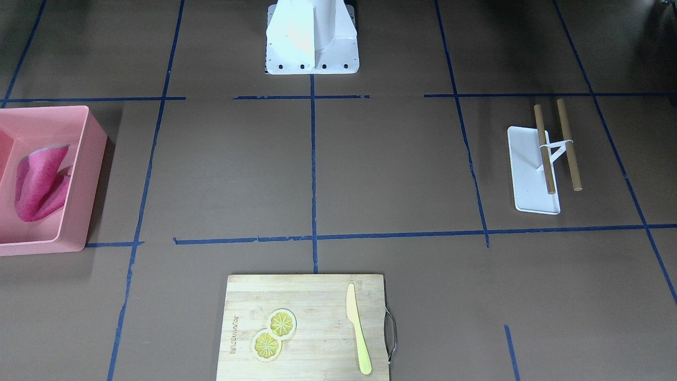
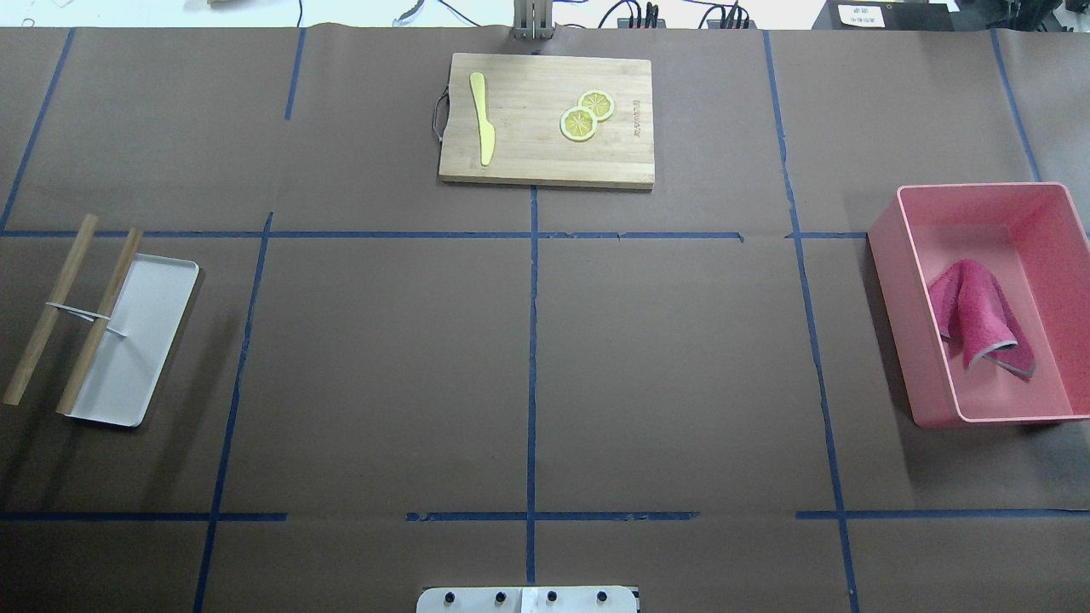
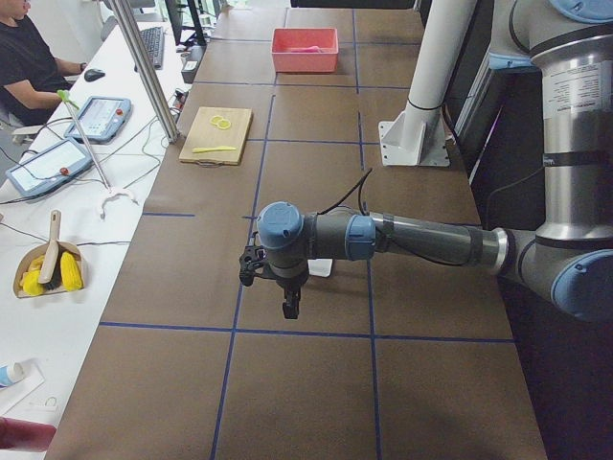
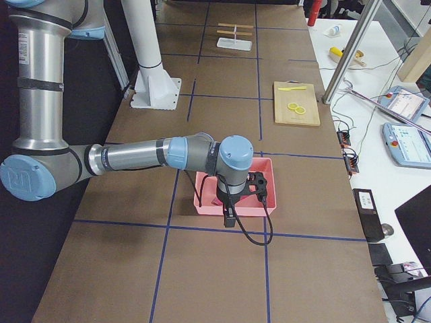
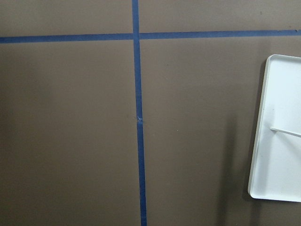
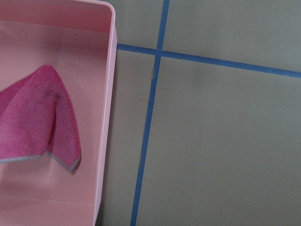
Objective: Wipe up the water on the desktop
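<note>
The desktop [image 2: 664, 358] is a matte dark-brown surface with blue tape lines; no water shows on it in any view. A pink cloth [image 2: 975, 315] lies crumpled in a pink bin [image 2: 890, 281] at the right; the cloth also shows in the right wrist view [image 6: 37, 117]. My right gripper [image 4: 229, 217] hangs over the bin's near wall, seen only from the side, so I cannot tell if it is open. My left gripper [image 3: 289, 307] hangs above the desktop beside a white tray; I cannot tell its state either.
A white tray [image 2: 128, 340] with two wooden rods lies at the left. A bamboo cutting board [image 2: 528, 162] at the far edge holds a yellow knife [image 2: 482, 115] and lemon slices [image 2: 579, 123]. The white robot base [image 1: 312, 42] stands at the near middle.
</note>
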{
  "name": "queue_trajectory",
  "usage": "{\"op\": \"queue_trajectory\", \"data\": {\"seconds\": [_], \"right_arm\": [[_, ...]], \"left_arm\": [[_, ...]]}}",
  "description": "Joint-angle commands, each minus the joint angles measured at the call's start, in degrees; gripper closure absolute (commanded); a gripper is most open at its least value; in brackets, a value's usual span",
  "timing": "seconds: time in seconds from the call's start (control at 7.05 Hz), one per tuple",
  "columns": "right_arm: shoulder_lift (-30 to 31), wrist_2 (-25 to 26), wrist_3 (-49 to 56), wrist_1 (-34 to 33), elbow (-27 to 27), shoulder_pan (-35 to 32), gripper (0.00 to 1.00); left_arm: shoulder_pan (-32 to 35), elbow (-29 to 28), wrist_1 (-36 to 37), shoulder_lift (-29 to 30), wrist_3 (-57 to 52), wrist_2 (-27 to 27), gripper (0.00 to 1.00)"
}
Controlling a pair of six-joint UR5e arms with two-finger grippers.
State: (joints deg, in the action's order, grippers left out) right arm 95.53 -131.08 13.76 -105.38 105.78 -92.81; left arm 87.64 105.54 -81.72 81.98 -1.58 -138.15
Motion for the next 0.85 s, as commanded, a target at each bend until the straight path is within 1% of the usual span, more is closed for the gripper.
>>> {"op": "queue_trajectory", "data": {"seconds": [0.0, 0.14, 0.28, 0.43, 0.71], "right_arm": [[-0.3, -0.1, 0.1, 0.0, 0.1, 1.3, 0.00], [-0.3, 0.2, 0.4, 0.0, -0.3, 1.8, 0.00], [-0.5, 0.3, 0.5, 0.1, -2.7, 1.9, 0.00], [-0.9, 0.4, 0.4, 0.2, -4.0, 3.0, 0.00], [-1.2, 0.1, 0.0, 1.3, -4.3, 4.5, 0.00]], "left_arm": [[0.2, 0.8, 0.4, -0.4, 0.0, -0.2, 0.00], [0.2, 0.0, 0.4, -0.5, 0.1, 0.2, 0.00], [0.2, 0.0, 0.5, -0.6, 0.2, 1.8, 0.00], [0.3, 0.3, 0.5, -0.7, 0.1, 1.9, 0.00], [0.3, 0.1, 0.4, -0.7, 0.0, 2.1, 0.00]]}}
